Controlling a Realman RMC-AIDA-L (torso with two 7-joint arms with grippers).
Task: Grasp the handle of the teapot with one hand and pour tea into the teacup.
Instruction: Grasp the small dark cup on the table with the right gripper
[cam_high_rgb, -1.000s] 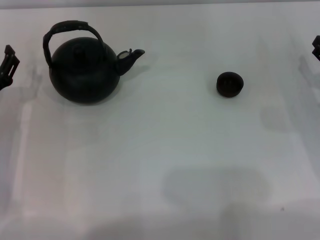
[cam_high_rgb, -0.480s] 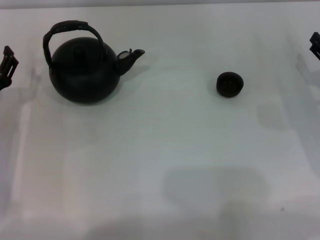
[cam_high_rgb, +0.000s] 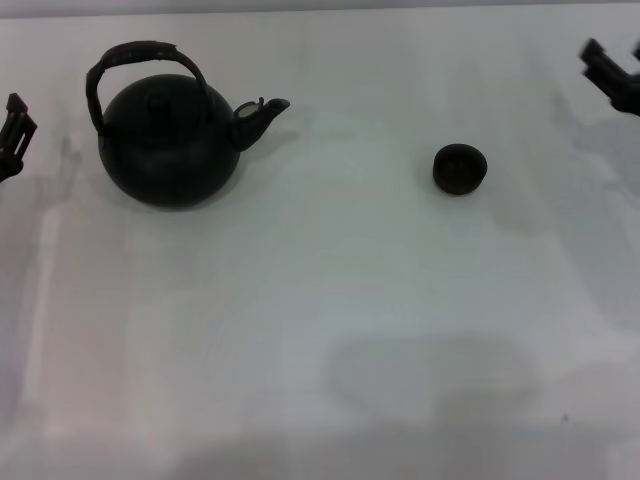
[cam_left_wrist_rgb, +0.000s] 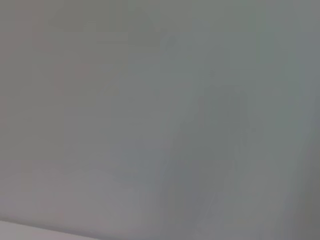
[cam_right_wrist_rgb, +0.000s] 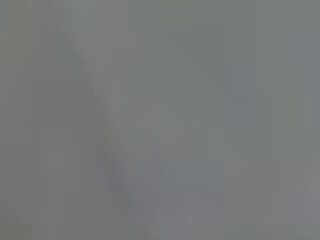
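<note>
A large round black teapot (cam_high_rgb: 170, 135) stands at the far left of the white table, its short spout (cam_high_rgb: 262, 112) pointing right. Its arched handle (cam_high_rgb: 135, 55) rises over the knobbed lid. The tiny dark teacup (cam_high_rgb: 459, 168) sits upright to the right of centre, well apart from the pot. At the left edge my left gripper (cam_high_rgb: 14, 130) hangs just left of the pot. My right gripper (cam_high_rgb: 612, 78) juts in at the upper right edge, beyond and to the right of the cup. Both wrist views show only blank grey surface.
The white table (cam_high_rgb: 320, 330) stretches wide toward the front, with soft shadows on it near the front middle. Nothing else stands on it.
My right gripper has come further into view from the right edge, moving left and up toward the far side of the cup. Teapot, teacup and left gripper have stayed put.
</note>
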